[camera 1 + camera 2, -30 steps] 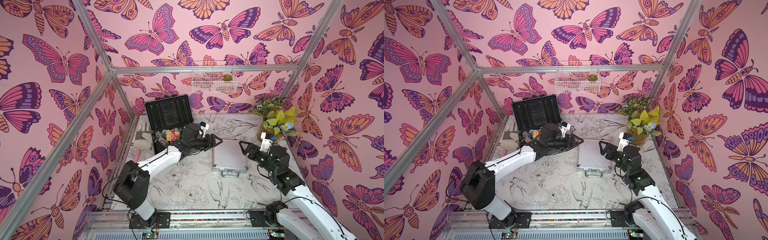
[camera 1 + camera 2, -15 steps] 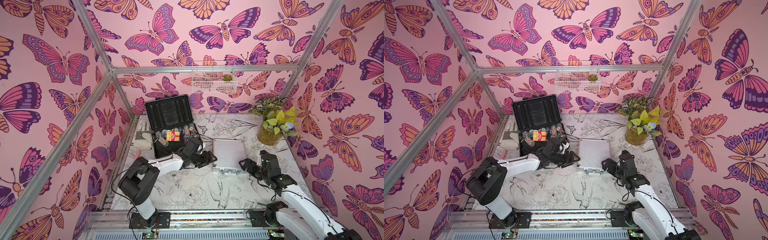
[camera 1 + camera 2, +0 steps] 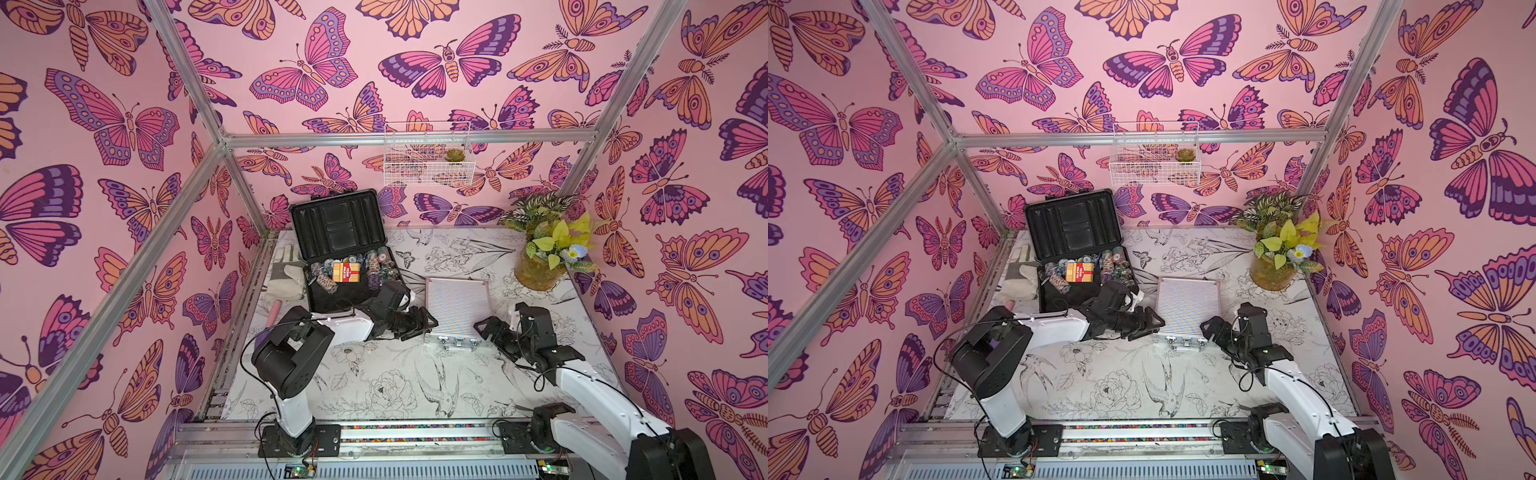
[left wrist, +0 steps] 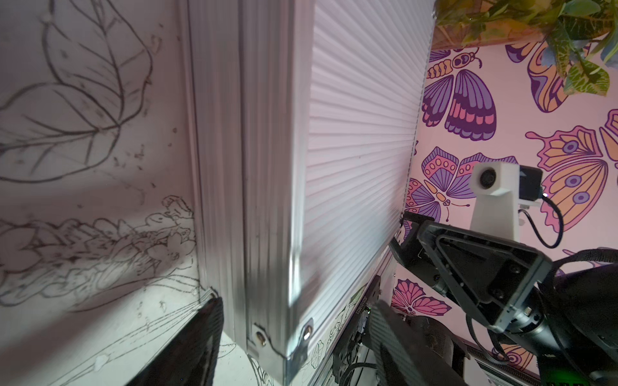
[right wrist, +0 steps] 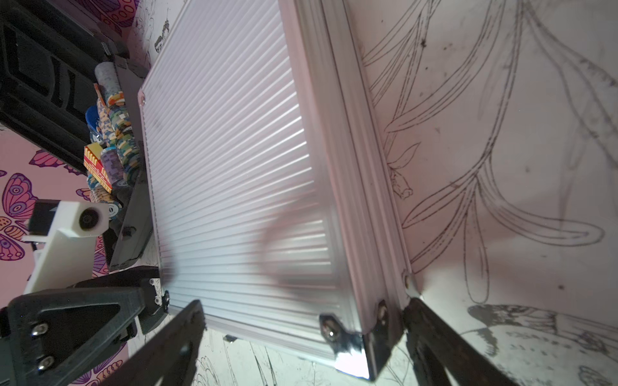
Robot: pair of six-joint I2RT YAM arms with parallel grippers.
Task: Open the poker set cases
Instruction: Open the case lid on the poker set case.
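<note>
Latches line the near edge of the silver ribbed case, which lies flat and shut on the tabletop. That edge runs crosswise between the two arms. At its near left corner sits the left tool, and at its near right corner the right tool, both about equally close. In the wrist views each tool's jaws stand parted astride a corner, clamping nothing; whether they touch the case I cannot tell. Behind the left arm the dark grey case stands open, with poker chips showing.
</note>
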